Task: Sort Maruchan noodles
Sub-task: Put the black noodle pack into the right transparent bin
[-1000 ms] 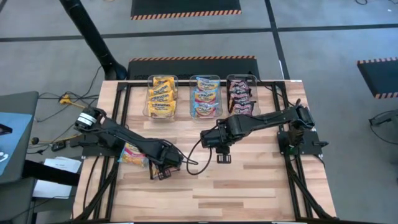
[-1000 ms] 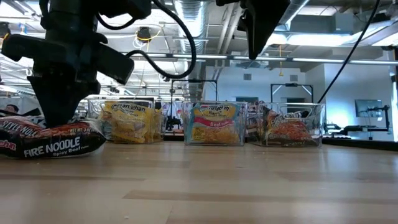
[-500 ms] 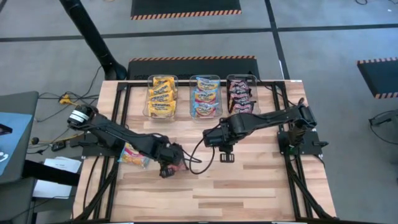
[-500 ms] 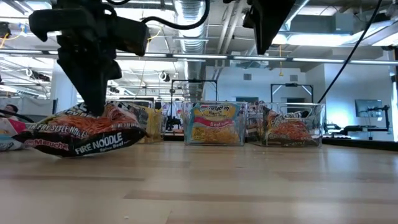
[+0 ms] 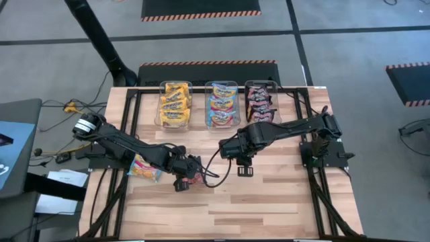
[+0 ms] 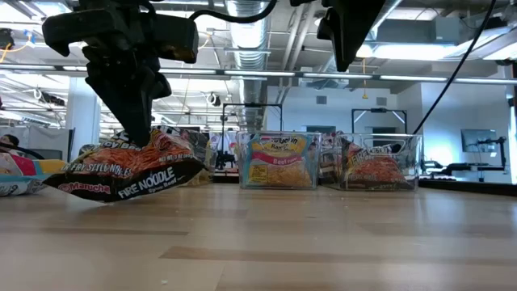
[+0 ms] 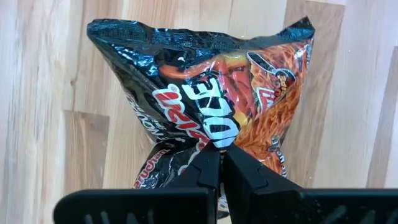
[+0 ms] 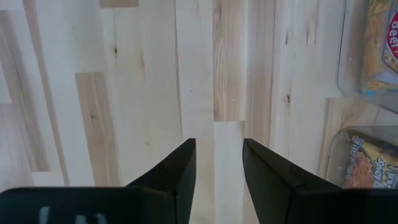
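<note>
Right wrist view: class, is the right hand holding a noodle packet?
No. The right hand is open, with only bare wooden table showing between its fingers.

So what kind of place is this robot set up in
Most likely a robotics lab or open industrial workspace: exposed ceiling ducts overhead, hazard-striped floor mats around the wooden table, and another framed workstation visible across the room.
</note>
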